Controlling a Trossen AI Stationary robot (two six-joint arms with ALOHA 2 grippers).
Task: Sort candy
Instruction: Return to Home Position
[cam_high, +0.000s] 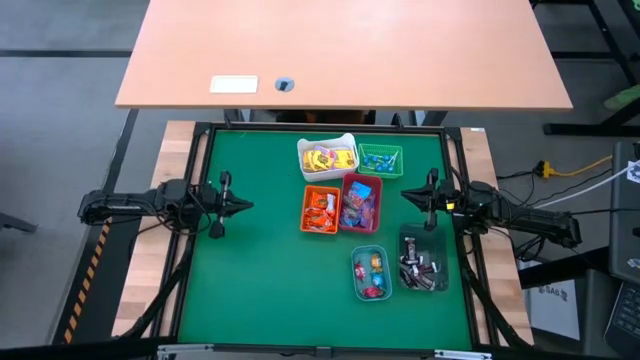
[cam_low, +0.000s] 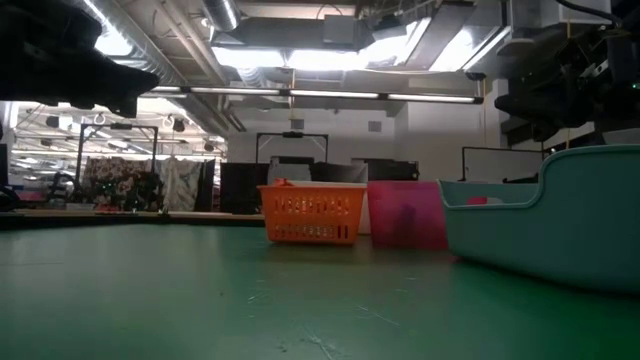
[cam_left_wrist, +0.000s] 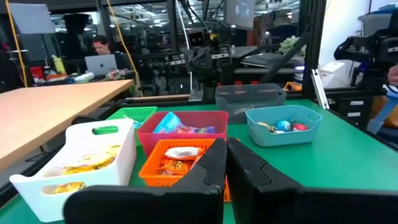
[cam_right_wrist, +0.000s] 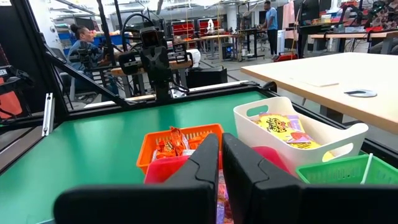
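At the mat's (cam_high: 260, 290) sides, left claw (cam_high: 246, 207) and right claw (cam_high: 405, 196) closed, empty; candy (cam_high: 324, 157) in bins (cam_high: 327, 141)

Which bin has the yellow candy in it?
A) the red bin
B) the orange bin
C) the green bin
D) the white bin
D: from above, the yellow candy lies inside the white bin. The right wrist view shows the same yellow packets in that bin.
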